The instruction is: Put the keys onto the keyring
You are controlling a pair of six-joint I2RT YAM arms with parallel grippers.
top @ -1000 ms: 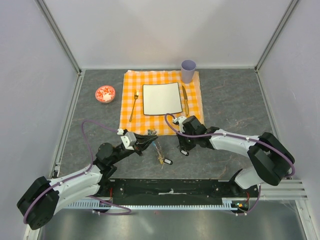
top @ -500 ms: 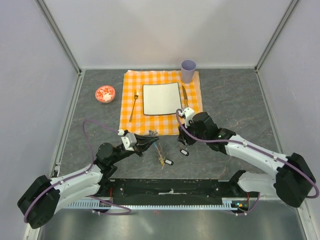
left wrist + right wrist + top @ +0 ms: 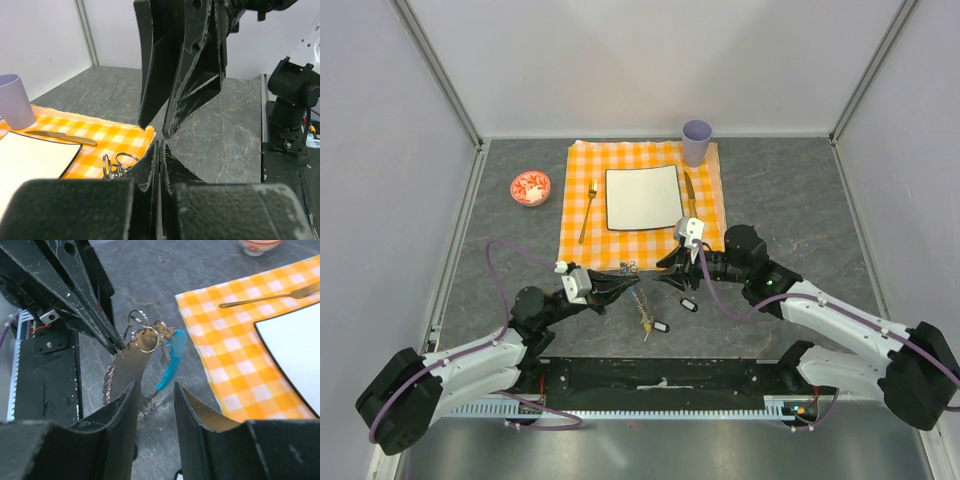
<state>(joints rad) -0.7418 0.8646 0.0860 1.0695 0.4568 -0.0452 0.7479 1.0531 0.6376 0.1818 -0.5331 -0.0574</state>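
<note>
Nearest to the arm bases, the keys (image 3: pixel 642 314) hang from the keyring above the grey table (image 3: pixel 790 190). They make a thin brass and silver bundle, and its long axis runs straight down. Two small black tags (image 3: pixel 660 325) lie just beside it on the right.

A little farther, the two claws meet tip to tip, just before the near edge of the orange checked mat (image 3: pixel 582 160). The left gripper (image 3: pixel 623 280) has its fingers pressed together, and the wire of the keyring (image 3: pixel 145 338) is pinched at their tips, above the table. The right gripper (image 3: pixel 152 395) has its fingers apart. It faces the ring from the other side, near it but not touching.

In the right wrist view the rings stand close against the left fingers, which hide part of the wire. The turquoise tag (image 3: pixel 172 360) hangs from the rings and is curved; its long axis slants down toward the gap of the right claw. A blurred brass piece shows under the ring and hangs from it.

Farther away, the white square plate (image 3: pixel 643 197) lies on the mat, with the gold fork (image 3: pixel 588 210) on its left and the knife (image 3: pixel 690 198) on its right. The red-and-white bowl (image 3: pixel 530 187) stands on the table left of the mat. The lilac cup (image 3: pixel 697 141) stands at the far right corner of the mat.
</note>
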